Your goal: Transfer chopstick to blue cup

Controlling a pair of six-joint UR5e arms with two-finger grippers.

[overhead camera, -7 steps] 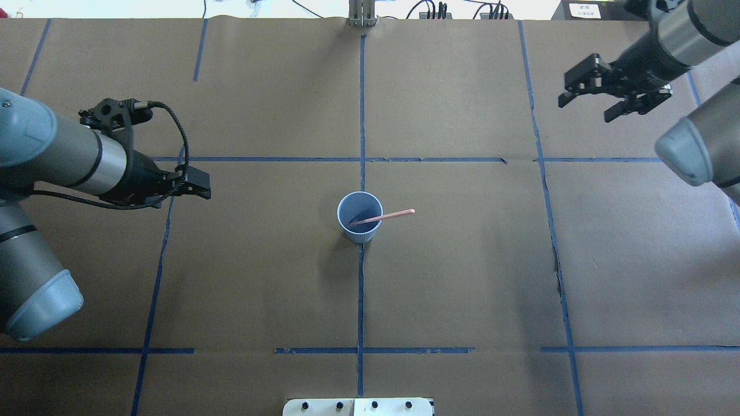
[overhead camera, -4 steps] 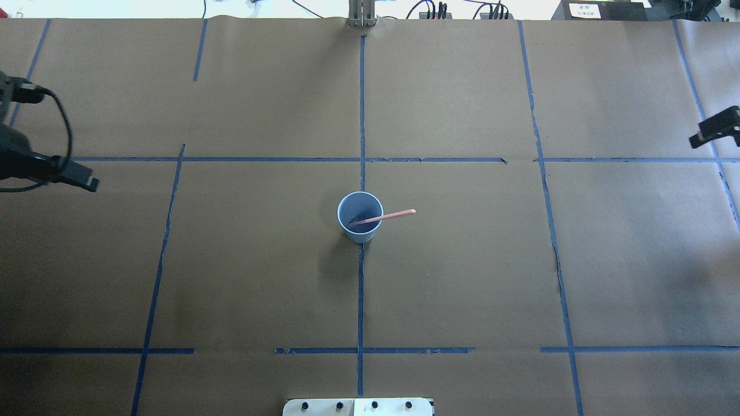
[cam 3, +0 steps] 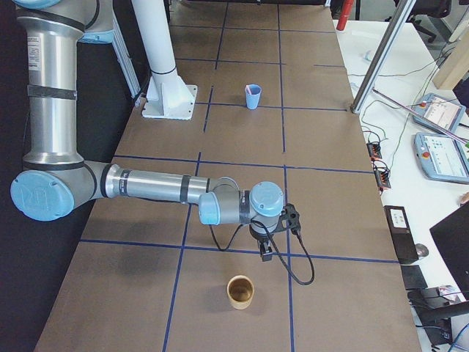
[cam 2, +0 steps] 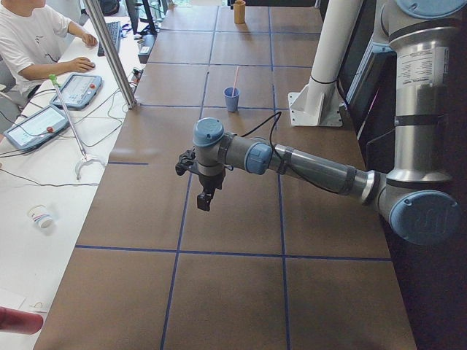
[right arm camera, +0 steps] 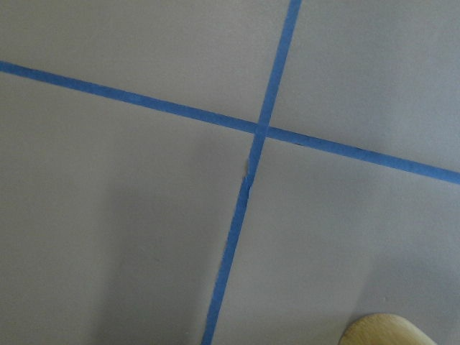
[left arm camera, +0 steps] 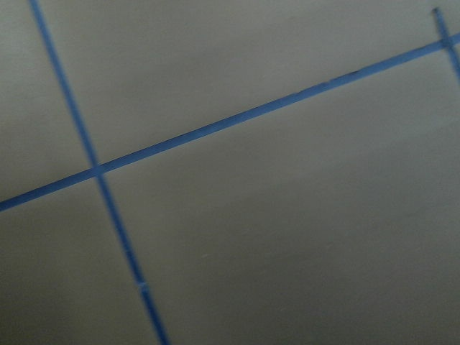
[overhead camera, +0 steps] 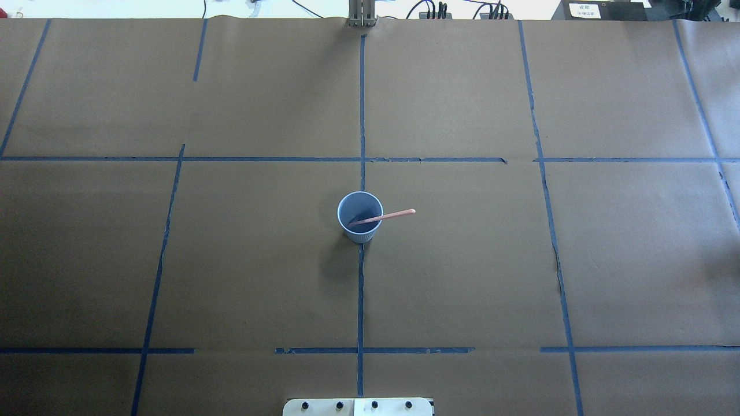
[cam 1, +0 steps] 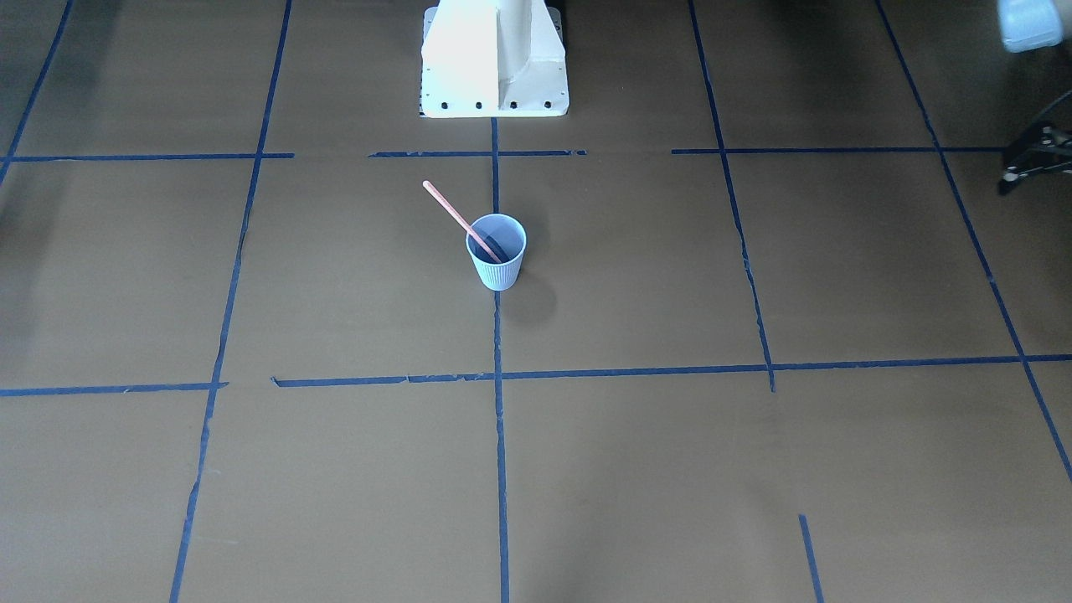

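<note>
The blue cup (overhead camera: 359, 216) stands upright at the table's middle, on a blue tape line. The chopstick (overhead camera: 384, 217) leans in it, lower end inside and upper end sticking out over the rim toward the right. Both also show in the front-facing view, cup (cam 1: 496, 251) and chopstick (cam 1: 452, 209). My left gripper (cam 2: 206, 198) hangs over the table's left end, far from the cup (cam 2: 231, 98). My right gripper (cam 3: 267, 249) hangs over the right end. I cannot tell whether either is open or shut. Neither wrist view shows fingers.
A tan cup (cam 3: 239, 291) stands just below the right gripper, its rim (right arm camera: 381, 330) in the right wrist view. The robot's white base (cam 1: 494, 59) stands behind the blue cup. A person (cam 2: 29, 36) sits at a side bench with pendants and cables.
Both arms have drawn back sideways out of the overhead view, the left to the left and the right to the right. The cup and chopstick have not moved.
</note>
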